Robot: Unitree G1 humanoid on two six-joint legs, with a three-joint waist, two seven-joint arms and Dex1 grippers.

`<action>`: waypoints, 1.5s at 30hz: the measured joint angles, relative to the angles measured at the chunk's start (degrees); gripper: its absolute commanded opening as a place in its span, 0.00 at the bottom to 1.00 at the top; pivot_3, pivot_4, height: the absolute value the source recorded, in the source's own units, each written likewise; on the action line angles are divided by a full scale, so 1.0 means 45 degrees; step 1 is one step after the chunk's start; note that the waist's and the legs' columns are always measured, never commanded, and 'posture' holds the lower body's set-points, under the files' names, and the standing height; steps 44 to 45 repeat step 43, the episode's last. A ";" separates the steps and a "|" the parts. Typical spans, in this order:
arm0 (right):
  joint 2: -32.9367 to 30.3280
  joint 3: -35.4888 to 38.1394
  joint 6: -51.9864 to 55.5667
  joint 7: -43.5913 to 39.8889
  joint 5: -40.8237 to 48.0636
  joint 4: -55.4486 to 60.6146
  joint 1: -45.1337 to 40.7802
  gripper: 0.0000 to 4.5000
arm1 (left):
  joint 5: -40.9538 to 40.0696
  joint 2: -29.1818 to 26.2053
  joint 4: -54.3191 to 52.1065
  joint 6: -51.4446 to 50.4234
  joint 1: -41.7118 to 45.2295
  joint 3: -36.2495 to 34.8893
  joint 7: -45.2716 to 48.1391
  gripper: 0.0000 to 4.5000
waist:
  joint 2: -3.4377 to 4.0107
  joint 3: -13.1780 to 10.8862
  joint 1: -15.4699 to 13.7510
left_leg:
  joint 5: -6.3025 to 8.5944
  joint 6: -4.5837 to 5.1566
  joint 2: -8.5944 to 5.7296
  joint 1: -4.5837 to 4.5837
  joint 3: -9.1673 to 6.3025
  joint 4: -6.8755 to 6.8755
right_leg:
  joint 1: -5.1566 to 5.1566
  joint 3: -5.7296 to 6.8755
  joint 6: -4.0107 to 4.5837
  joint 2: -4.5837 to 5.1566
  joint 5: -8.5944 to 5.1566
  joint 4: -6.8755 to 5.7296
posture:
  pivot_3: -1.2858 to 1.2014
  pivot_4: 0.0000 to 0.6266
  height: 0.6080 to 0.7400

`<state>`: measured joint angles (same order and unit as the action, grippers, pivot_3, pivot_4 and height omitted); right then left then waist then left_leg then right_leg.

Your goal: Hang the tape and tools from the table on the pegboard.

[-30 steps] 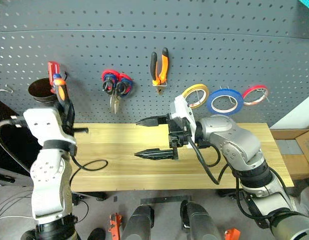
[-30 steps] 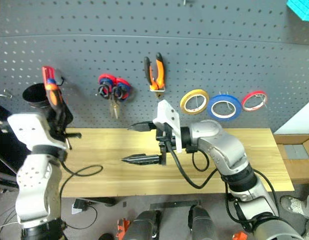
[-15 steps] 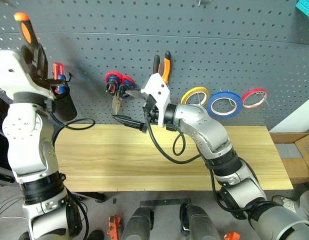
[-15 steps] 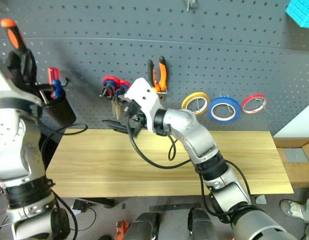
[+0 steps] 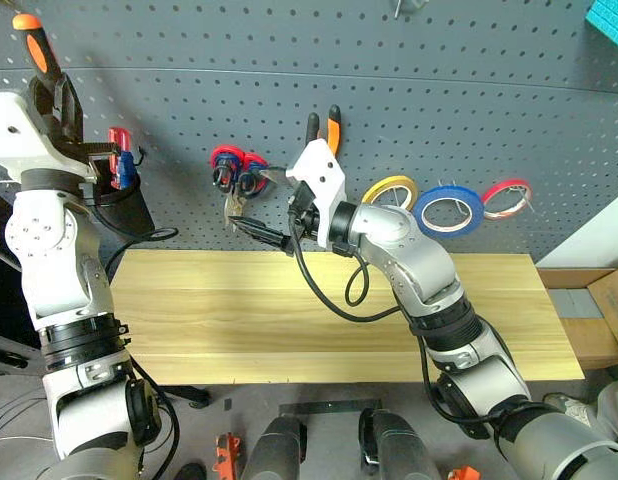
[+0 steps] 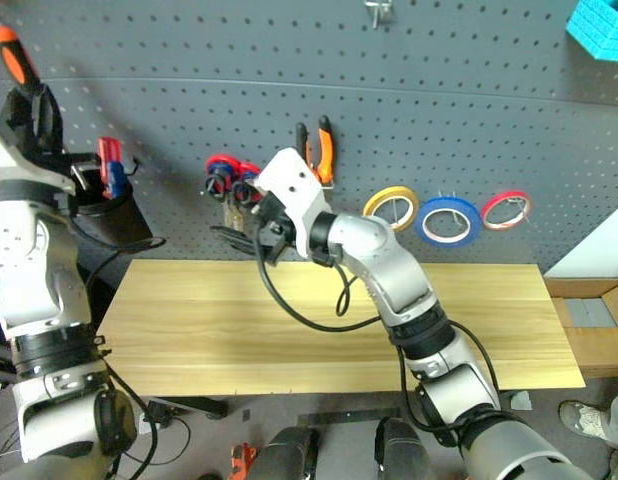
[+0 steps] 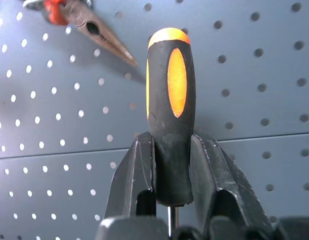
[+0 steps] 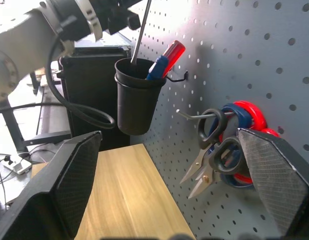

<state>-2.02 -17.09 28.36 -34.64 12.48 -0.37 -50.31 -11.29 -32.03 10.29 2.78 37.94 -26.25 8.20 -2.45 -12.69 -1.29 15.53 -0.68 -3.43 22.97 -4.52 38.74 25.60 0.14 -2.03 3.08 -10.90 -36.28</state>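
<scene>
A: Dark grey pegboard (image 5: 469, 60) behind, bare plank table (image 5: 329, 320) below. Left to do?

B: Little, by the look of it. Left gripper (image 7: 172, 150) pinched on the lower end of the screwdriver (image 7: 170, 95), orange-and-black handle sticking up past the fingers, shaft pointing down. Seen from the right wrist, shaft tip dipping into the black cup (image 8: 138, 95) hung on the board, beside a red and a blue handle already in there.

A: And the right gripper (image 5: 264, 205)?

B: Spread wide, holding nothing, reaching leftward just in front of the hung scissors (image 5: 237, 178).

A: Rest of the task's things?

B: Pliers (image 5: 321, 135) on a hook beside the scissors, partly hidden by the wrist; blue tape (image 5: 449, 209) on its peg between the yellow roll (image 5: 390, 191) and the red roll (image 5: 510, 197). Only the screwdriver still in hand, probably to be lowered and let go.
</scene>
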 measured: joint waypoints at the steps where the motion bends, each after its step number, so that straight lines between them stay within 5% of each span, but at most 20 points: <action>1: -0.0001 0.0013 0.0000 -0.0018 0.0002 0.0006 0.0000 1.00 | -0.0002 -0.0001 0.0131 0.0100 -0.0014 0.0000 0.0007 0.37 | -0.0003 0.0002 0.0004 | 0.0000 0.0000 0.0000 0.0001 0.0000 0.0000 | 0.0005 0.0000 0.0000 0.0000 0.0000 -0.0004 | 0.55 0.19 1.00; 9: -0.0025 0.0033 0.0000 -0.0091 0.0004 0.0006 0.0000 1.00 | -0.0058 -0.0003 -0.0244 0.0429 -0.0743 -0.0087 -0.0271 0.99 | -0.0029 0.0065 0.0012 | 0.0000 0.0001 0.0001 -0.0003 0.0051 0.0013 | 0.0062 -0.0018 0.0001 0.0012 -0.0001 -0.0109 | 0.55 0.19 1.00; 14: -0.0330 0.0258 0.0063 -0.0823 0.0584 0.0248 0.0026 1.00 | -0.1985 -0.0087 -0.2753 -0.1276 -0.1930 -0.0049 0.1121 0.99 | -0.0036 0.0105 0.0032 | 0.0002 0.0004 -0.0001 -0.0004 0.0058 0.0020 | 0.0058 -0.0031 0.0001 0.0014 -0.0001 -0.0117 | 0.55 0.23 1.00; 20: -0.2458 0.1296 0.2092 -0.2677 0.3485 0.3632 0.1801 1.00 | -0.5880 -0.0350 -0.6892 -0.5245 -0.6482 0.0866 0.3858 0.99 | -0.0015 0.0090 0.0149 | 0.0044 0.0075 0.0004 -0.0033 0.0055 0.0017 | 0.0029 -0.0057 0.0042 0.0020 -0.0028 -0.0113 | 0.54 0.32 1.00; 27: -0.4350 0.2891 0.4112 -0.1498 0.4673 0.5207 0.5879 1.00 | -0.5577 -0.0368 -0.6551 -0.5983 -0.8612 0.0843 0.4442 0.99 | 0.0078 0.0030 0.0211 | 0.0055 0.0102 0.0032 -0.0224 0.0072 -0.0004 | -0.0154 -0.0047 0.0078 0.0020 -0.0146 -0.0128 | 0.52 0.32 1.00; 36: -0.4476 0.4518 0.2628 0.1008 0.2914 0.2369 0.8163 1.00 | -0.3932 0.0914 -0.3621 -0.4641 -0.9767 0.1354 0.4488 0.99 | 0.0101 0.0025 0.0311 | 0.0073 0.0130 0.0030 -0.0265 0.0090 0.0006 | -0.0203 -0.0055 0.0093 0.0023 -0.0146 -0.0125 | 0.52 0.32 1.00; 45: -0.7195 0.5690 0.1207 -0.0183 0.1996 0.0147 1.0031 1.00 | -0.3659 0.0420 -0.2641 -0.4127 -1.0892 0.0301 0.4875 0.99 | 0.0112 0.0013 0.0307 | 0.0090 0.0155 0.0033 -0.0248 0.0088 0.0005 | -0.0205 -0.0057 0.0037 0.0036 -0.0186 -0.0108 | 0.52 0.32 1.00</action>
